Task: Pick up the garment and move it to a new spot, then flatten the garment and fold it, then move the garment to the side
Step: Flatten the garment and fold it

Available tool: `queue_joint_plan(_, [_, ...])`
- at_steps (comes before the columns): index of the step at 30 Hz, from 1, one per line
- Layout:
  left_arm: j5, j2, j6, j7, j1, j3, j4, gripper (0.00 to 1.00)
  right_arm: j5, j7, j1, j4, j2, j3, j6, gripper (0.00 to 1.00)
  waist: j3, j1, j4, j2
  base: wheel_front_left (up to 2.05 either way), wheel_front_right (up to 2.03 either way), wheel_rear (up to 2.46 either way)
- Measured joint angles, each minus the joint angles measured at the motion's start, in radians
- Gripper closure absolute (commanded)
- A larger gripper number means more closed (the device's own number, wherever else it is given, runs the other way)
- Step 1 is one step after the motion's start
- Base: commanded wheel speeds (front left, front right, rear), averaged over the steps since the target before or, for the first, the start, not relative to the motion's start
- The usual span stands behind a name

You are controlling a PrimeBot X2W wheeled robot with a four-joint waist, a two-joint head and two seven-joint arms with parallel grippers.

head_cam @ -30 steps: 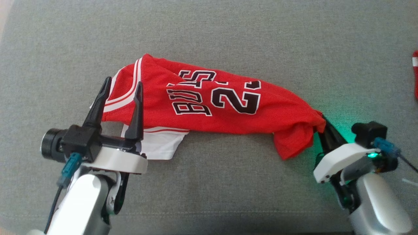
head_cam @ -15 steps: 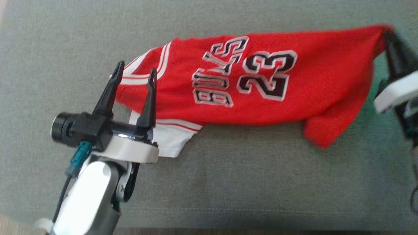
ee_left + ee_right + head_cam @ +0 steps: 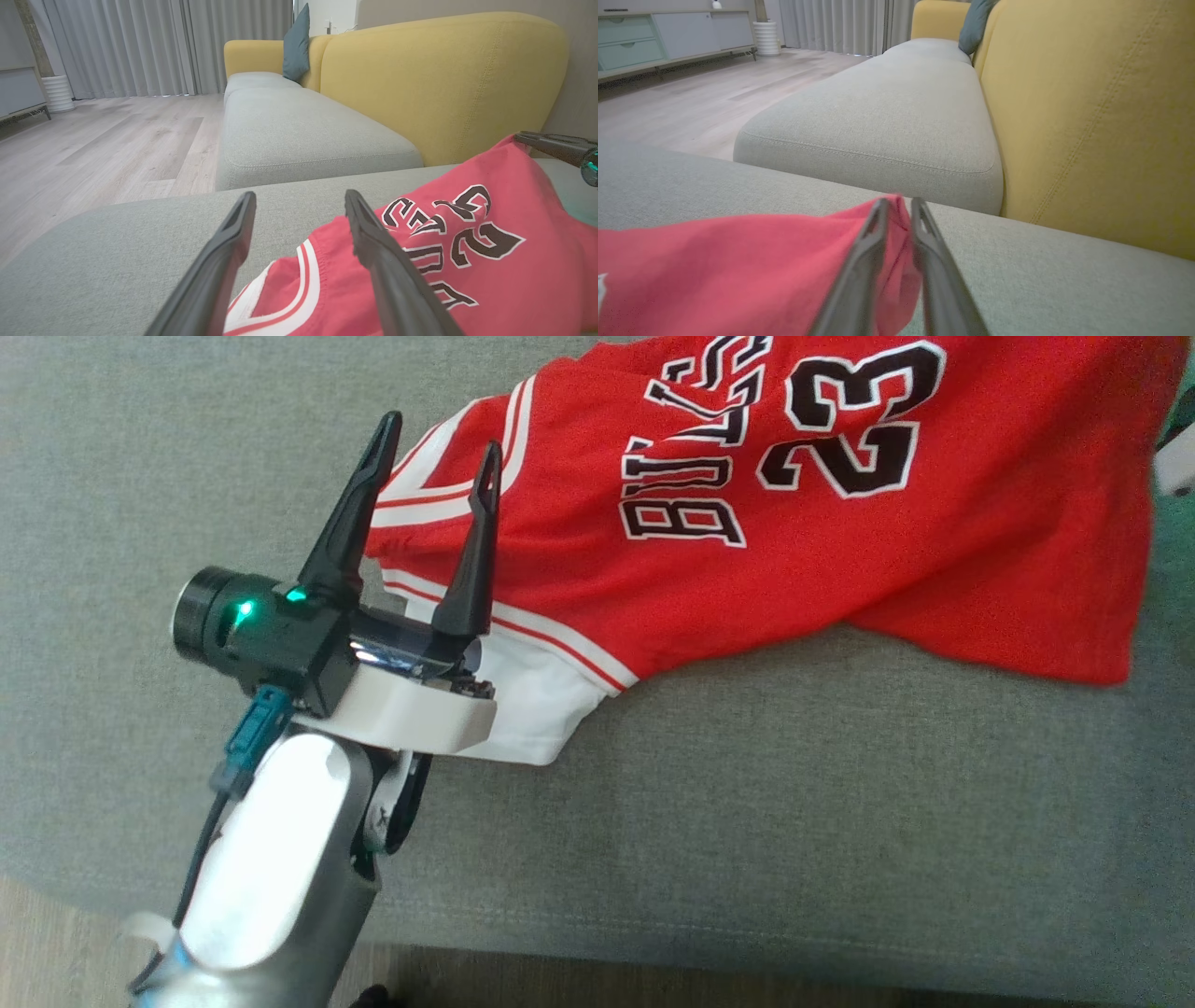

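Note:
The garment [image 3: 915, 551] is a red jersey with black lettering, the number 23 and white trim, stretched across the grey sofa seat [image 3: 794, 803]. My left gripper [image 3: 439, 439] stands open just above its white-striped end, one finger over the fabric, nothing between the jaws. In the left wrist view the left gripper [image 3: 300, 196] straddles the garment's [image 3: 467, 242] striped edge. My right gripper [image 3: 899, 203] is opening to let go of a corner of the garment [image 3: 714, 275] above the cushion. The left wrist view has the right gripper [image 3: 521, 137] at the raised far corner.
A yellow backrest [image 3: 444, 84] runs behind the seat, with a teal pillow [image 3: 296, 44] further along. Wooden floor [image 3: 117, 135] lies beyond the cushion; the seat's front edge [image 3: 653, 971] is near the bottom of the head view. A low cabinet [image 3: 668, 37] stands across the room.
The head camera has shifted. The right gripper has drawn its corner up and away to the right, pulling the crumpled jersey out longer. The left gripper stays open by the striped end.

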Motion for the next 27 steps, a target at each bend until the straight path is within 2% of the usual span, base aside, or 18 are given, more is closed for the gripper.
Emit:
queue_joint_plan(4, [0.015,-0.003,0.000,0.000,0.001,0.012,0.006,0.00,0.005,-0.070,0.000,0.038,0.023,0.010,0.000,0.00,-0.004,-0.0003,-0.013,0.0000,0.00,0.00,0.00])
queue_joint_plan(8, [0.017,-0.003,0.000,0.000,0.009,0.028,0.012,0.00,-0.021,-0.102,0.015,-0.004,0.036,-0.029,0.000,0.00,-0.026,-0.0003,-0.032,0.0000,0.00,0.00,0.00])
queue_joint_plan(12, [0.017,-0.002,0.000,0.000,0.044,0.044,0.021,0.00,-0.037,-0.108,0.100,-0.118,0.074,-0.098,0.000,0.00,-0.064,-0.0003,-0.050,0.0000,0.00,0.00,0.00])
queue_joint_plan(17, [0.017,0.007,0.001,0.000,0.113,0.067,0.030,0.00,-0.073,-0.110,0.322,-0.291,0.146,-0.186,0.000,0.00,-0.120,-0.0003,-0.073,0.0001,0.00,0.00,0.00])
queue_joint_plan(22, [0.017,0.023,0.002,0.000,0.159,0.088,0.032,0.00,-0.121,-0.043,0.550,-0.485,0.247,-0.238,0.000,0.00,-0.171,-0.0003,-0.093,0.0001,0.00,0.00,0.00])
queue_joint_plan(23, [0.017,0.023,0.002,0.000,0.159,0.088,0.032,0.00,-0.121,-0.043,0.550,-0.485,0.247,-0.238,0.000,0.00,-0.171,-0.0003,-0.093,0.0001,0.00,0.00,0.00])
queue_joint_plan(27, [0.017,0.035,0.010,0.000,0.183,0.093,0.038,0.00,-0.155,0.021,0.676,-0.618,0.303,-0.270,0.000,0.00,-0.201,-0.0003,-0.104,0.0001,0.00,0.00,0.00])
